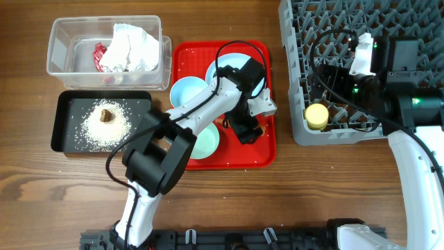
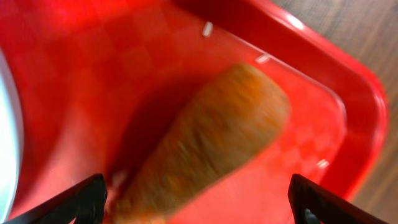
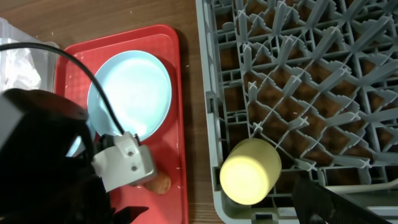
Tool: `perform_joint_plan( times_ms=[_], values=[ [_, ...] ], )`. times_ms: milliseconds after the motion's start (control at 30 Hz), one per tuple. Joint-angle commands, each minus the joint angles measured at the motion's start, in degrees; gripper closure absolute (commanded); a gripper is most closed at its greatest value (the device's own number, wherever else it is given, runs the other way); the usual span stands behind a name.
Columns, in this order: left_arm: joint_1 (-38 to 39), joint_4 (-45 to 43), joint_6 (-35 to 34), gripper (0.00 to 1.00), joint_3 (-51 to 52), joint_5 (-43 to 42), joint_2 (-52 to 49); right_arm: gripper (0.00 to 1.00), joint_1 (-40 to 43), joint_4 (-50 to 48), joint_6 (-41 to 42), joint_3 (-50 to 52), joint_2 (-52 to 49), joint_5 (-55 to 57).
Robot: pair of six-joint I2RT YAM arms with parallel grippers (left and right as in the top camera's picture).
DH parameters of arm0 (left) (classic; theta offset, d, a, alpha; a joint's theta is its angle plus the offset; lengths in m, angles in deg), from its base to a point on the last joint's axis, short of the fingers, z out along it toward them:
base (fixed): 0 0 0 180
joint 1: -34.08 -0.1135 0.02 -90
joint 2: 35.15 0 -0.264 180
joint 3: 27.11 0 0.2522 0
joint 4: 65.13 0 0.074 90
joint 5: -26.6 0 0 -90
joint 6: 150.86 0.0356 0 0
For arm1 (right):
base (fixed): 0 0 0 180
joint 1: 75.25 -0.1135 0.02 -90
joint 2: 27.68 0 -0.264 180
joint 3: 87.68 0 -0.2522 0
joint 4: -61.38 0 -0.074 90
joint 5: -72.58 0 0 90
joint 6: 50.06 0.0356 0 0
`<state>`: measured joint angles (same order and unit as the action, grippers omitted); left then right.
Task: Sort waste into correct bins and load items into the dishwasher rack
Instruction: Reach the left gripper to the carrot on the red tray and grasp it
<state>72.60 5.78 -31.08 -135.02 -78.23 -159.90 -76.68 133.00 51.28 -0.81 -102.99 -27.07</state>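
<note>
While the wooden table (image 1: 333,187) fills the overhead view, the largest thing on it is the dishwasher rack (image 1: 295,83), a grey plastic square grid of upright pegs at two o'clock. At the centre lies the red tray (image 1: 239,156), glossy and flat, with rounded corners and a faint checkered floor. The clear tub (image 1: 69,48) sits at ten o'clock, a thin-walled rectangle holding crumpled white paper (image 1: 132,45). Just below it, at nine o'clock, is the black tray (image 1: 66,125), shallow and matte.

On the red tray, the pale blue plate (image 1: 216,69) lies at twelve o'clock, smooth and round. The white-blue bowl (image 1: 187,90) is at ten o'clock and the pale green bowl (image 1: 207,144) at seven.

The yellow cup (image 1: 317,116), a small smooth cylinder, rests in the rack's seven o'clock corner. The right gripper (image 1: 320,90) hangs just above it, jaws spread and holding nothing.

The carrot (image 2: 211,143), rough, orange and tapering, lies on the red tray at four o'clock. The left gripper (image 2: 198,193) straddles it with jaws spread wide.

On the black tray, a knobbly brown nut lump (image 1: 105,114) sits amid scattered rice grains (image 1: 94,128).
</note>
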Motion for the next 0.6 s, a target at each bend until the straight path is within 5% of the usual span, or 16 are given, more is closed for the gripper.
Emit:
perform_joint_plan(
  times_ms=[0,67,267,567],
  values=[
    [-0.07,-1.49,1.51,0.08,-0.31,0.59,-1.29,0.0,0.17,0.09,0.61,-0.44,-0.35,-0.33],
    [-0.07,-1.6,1.49,0.11,-0.31,0.59,-1.29,0.0,0.17,0.33,0.63,-0.44,-0.35,-0.33],
    [0.0,1.29,1.22,0.41,-0.31,0.31,-1.29,0.0,0.17,0.66,0.61,-0.44,-0.35,-0.28],
    [0.0,2.73,-9.99,0.48,-0.31,-1.77,-1.29,0.0,0.17,0.96,0.66,-0.44,-0.35,-0.33]
  ],
)
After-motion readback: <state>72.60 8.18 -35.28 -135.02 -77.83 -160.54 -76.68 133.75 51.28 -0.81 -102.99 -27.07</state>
